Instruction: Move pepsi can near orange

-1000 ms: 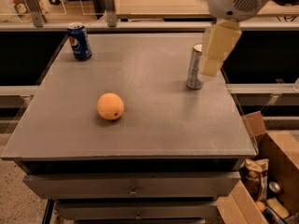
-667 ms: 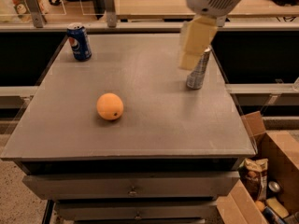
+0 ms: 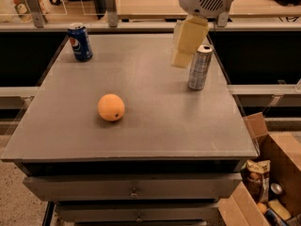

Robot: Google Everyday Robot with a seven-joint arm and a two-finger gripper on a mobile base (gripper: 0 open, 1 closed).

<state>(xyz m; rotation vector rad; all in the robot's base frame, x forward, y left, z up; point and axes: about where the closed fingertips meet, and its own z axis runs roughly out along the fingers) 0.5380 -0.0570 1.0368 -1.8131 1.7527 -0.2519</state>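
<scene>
Jaws (gap unreadable) hover beside the silver can [image 3: 200, 67]; pepsi can [image 3: 80, 42] stands upright.

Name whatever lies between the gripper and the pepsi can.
Nothing: in the camera view, only bare tabletop separates the gripper, beside the silver can, from the pepsi can.
</scene>
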